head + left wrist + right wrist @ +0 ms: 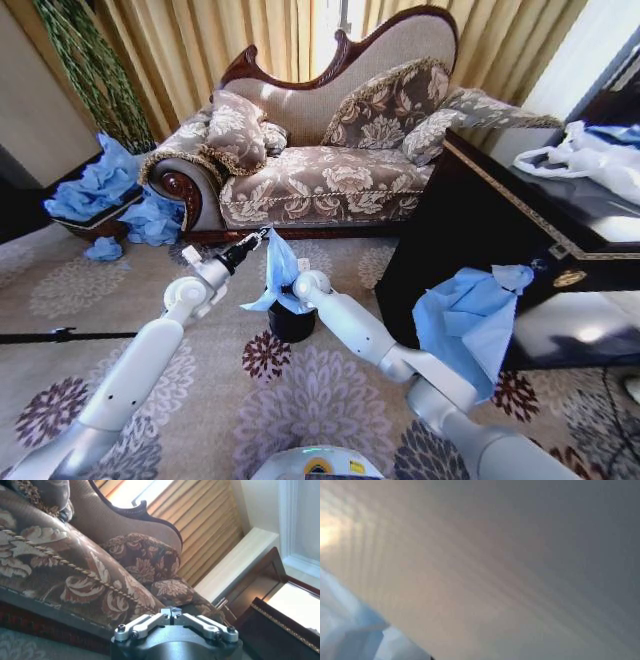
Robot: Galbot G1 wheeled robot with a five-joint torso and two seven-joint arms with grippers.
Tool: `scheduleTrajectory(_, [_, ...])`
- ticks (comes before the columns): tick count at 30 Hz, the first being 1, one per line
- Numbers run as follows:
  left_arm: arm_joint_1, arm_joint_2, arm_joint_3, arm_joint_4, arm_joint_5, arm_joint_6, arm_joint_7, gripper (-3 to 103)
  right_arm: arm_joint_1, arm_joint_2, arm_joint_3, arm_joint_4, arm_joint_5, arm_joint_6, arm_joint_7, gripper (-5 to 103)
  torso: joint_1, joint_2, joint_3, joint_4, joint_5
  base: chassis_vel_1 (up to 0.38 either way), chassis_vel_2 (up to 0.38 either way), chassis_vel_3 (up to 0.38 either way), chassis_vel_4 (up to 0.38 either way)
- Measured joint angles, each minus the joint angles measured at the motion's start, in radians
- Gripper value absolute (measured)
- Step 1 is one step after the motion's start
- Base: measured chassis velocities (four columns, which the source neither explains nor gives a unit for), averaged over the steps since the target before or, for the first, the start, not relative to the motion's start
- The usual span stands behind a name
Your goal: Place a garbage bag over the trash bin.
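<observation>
Left pincer [262, 236]: raised above the carpet [330, 390], just left of the garbage bag [279, 272], tips aimed toward the sofa [320, 170]. In the left wrist view, left pincer [172, 612] fingers drawn together at the tips, a bit of the light-blue bag pinched between them.

Right pincer [292, 292]: at the top of the trash bin [291, 322], pressed into the lower part of the garbage bag. Finger opening cannot be told; grip on the bag cannot be confirmed.

Garbage bag: light blue, crinkled, standing up from the bin mouth directly above the right pincer, peak rising level with the left pincer. A light-blue fold of it [350, 637] close to the right wrist camera.

Trash bin: black, upright on the carpet, directly below the right pincer.

To the right of the right arm: a further blue bag [470, 320] hanging against the dark cabinet, below its top.
</observation>
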Motion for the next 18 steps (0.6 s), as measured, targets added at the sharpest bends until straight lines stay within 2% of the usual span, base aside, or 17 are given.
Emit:
scheduleTrajectory(5, [0.014, -0.019, -0.012, 0.020, 0.012, -0.005, -0.001, 0, 0.011, 0.019, 0.005, -0.072, -0.011, 0.000, -0.012, 0, 0.000, 0.000, 0.000, 0.0002, 0.0001, 0.000, 0.000, 0.000, 0.000])
scheduleTrajectory(10, [0.008, -0.049, -0.022, 0.083, 0.033, -0.018, -0.014, 0, 0.021, 0.078, 0.050, -0.197, -0.079, 0.001, -0.056, 0, 0.000, 0.000, 0.000, 0.0006, 0.0001, 0.000, 0.000, 0.000, 0.000])
scheduleTrajectory(16, [0.006, -0.058, -0.034, 0.151, 0.046, -0.030, -0.016, 0, 0.022, 0.083, 0.085, -0.278, -0.134, 0.007, -0.078, 0, 0.000, 0.000, 0.000, 0.0000, -0.0001, 0.000, 0.000, 0.000, 0.000])
scheduleTrajectory(18, [0.009, -0.060, -0.039, 0.179, 0.051, -0.033, -0.006, 0, 0.024, 0.086, 0.101, -0.315, -0.166, 0.017, -0.093, 0, 0.000, 0.000, 0.000, 0.0009, 0.0003, 0.000, 0.000, 0.000, 0.000])
